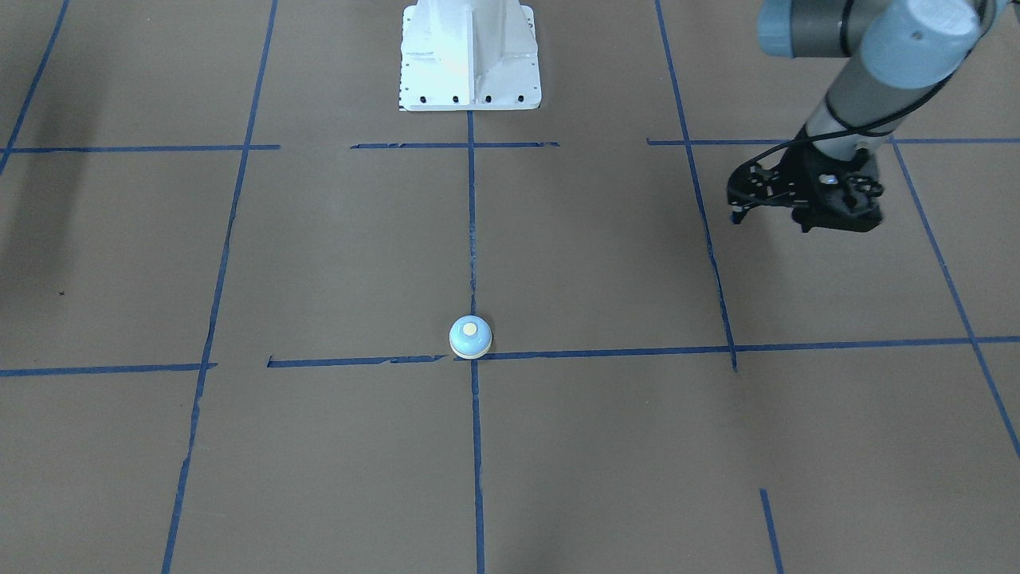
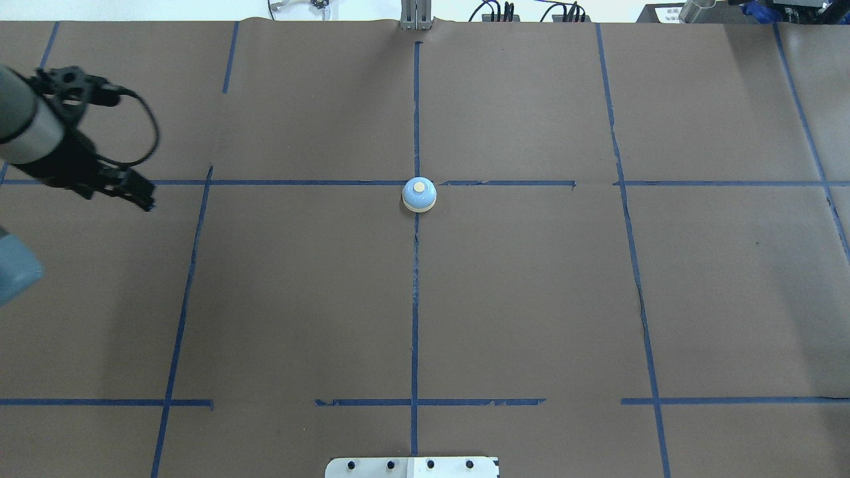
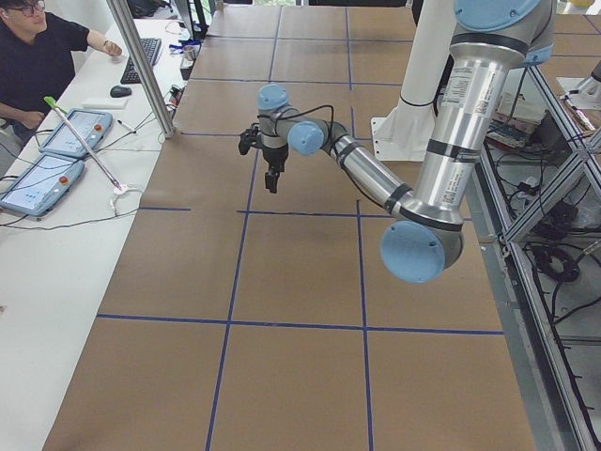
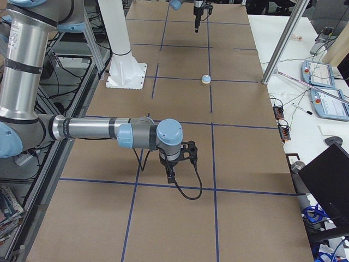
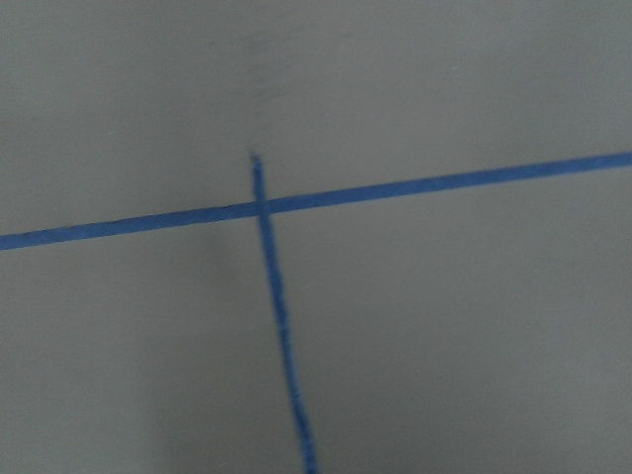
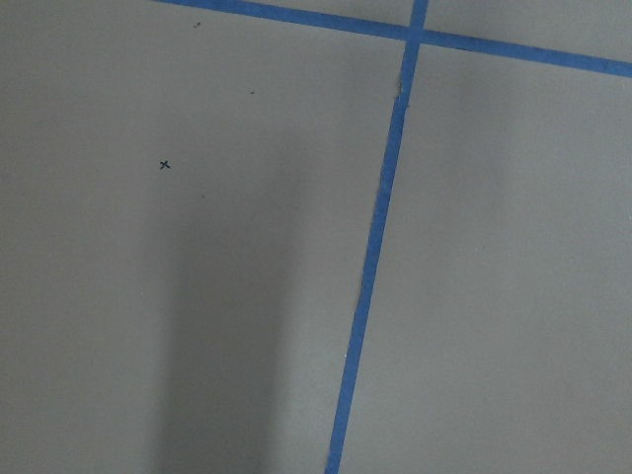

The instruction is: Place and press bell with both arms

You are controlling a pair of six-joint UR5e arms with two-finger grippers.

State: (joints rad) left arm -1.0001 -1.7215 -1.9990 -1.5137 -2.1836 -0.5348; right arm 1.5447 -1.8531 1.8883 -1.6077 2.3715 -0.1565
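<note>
- The bell (image 2: 419, 194) sits upright on the brown table (image 2: 531, 299), right on the crossing of two blue tape lines, out in front of the white pedestal (image 1: 470, 56). Its cream button (image 2: 419, 188) faces straight up, with nothing touching it.
- My left gripper (image 2: 145, 201) hangs over the table well off to the robot's left of the bell, at about the same depth. Its fingers are wide open with nothing between them. Its wrist camera shows only paper and tape, no bell.
- My right gripper (image 4: 170, 176) shows only in the right-end view, pointing down above the table on the robot's right, well apart from the bell. It stands wide open. I see nothing hanging from it. Its wrist camera also shows only bare paper and tape.
- What the next move turns on: the bell lies between the two tools, sideways from each along the table's length. The left looks to me the nearer, though the slanted view makes that hard to be sure of.
- The bell is a round dome with no long axis, so I judge heading matters little. The press has to come straight down on the button, which means carrying a tool sideways until it is directly above the crossing, then lowering it.
- As I read it, the bell already looks placed, and the press is not yet done.
</note>
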